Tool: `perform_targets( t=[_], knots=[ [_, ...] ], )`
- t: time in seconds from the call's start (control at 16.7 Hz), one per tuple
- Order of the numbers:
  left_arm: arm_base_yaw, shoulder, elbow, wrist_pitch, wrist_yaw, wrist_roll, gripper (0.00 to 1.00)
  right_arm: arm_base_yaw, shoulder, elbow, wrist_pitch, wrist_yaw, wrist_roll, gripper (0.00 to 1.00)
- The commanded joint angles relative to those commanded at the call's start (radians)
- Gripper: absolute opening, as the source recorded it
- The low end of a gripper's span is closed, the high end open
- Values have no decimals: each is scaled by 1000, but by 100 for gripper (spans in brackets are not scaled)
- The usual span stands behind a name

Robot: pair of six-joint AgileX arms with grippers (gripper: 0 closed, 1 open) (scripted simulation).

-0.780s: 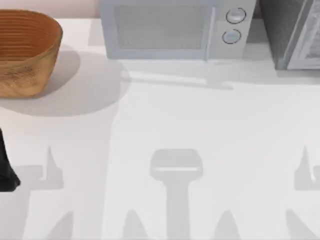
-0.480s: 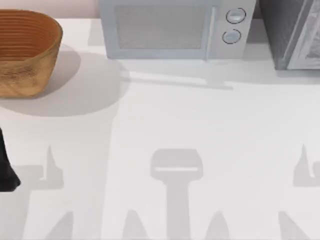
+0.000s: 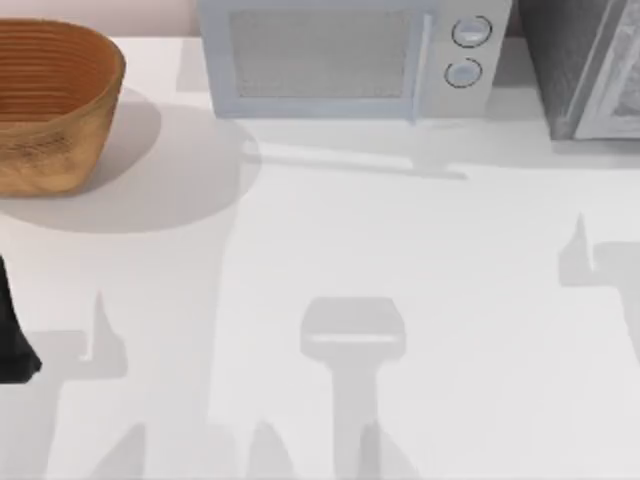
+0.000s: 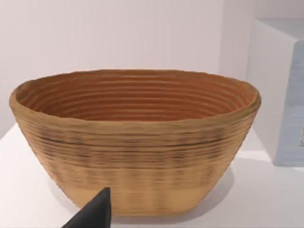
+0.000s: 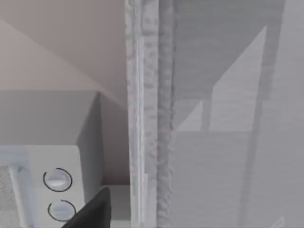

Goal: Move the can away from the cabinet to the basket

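The can is hidden from every view. The orange-brown wicker basket (image 3: 55, 100) stands at the table's far left corner, and the left wrist view looks at its ribbed inside (image 4: 137, 99) from close by. The dark grey speckled cabinet (image 3: 565, 60) with its pale framed door stands at the far right corner. A dark part of my left arm (image 3: 15, 340) sits at the table's left edge, short of the basket. A dark tip of my left gripper (image 4: 95, 213) points at the basket's wall. A dark tip of my right gripper (image 5: 95, 209) faces the cabinet (image 5: 228, 104), close to the door's edge.
A light grey microwave (image 3: 340, 60) with two round knobs (image 3: 470, 32) stands at the back between basket and cabinet. Its knobs (image 5: 57, 180) appear beside the cabinet in the right wrist view. Arm shadows lie across the white table (image 3: 330, 230).
The right arm's shadow has shifted from the table's right edge up toward the cabinet. The left arm and the basket have not moved.
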Motion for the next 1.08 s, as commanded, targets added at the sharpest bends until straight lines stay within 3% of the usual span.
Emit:
perform_targets(
  t=[0.6, 0.84, 1.08],
  knots=[
    [0, 0, 0, 0, 0, 0, 100, 92, 668, 908, -217, 96, 6, 100],
    [0, 0, 0, 0, 0, 0, 100, 112, 786, 1070, -250, 113, 8, 100],
    [0, 0, 0, 0, 0, 0, 100, 114, 799, 1088, -254, 114, 8, 100]
  ],
)
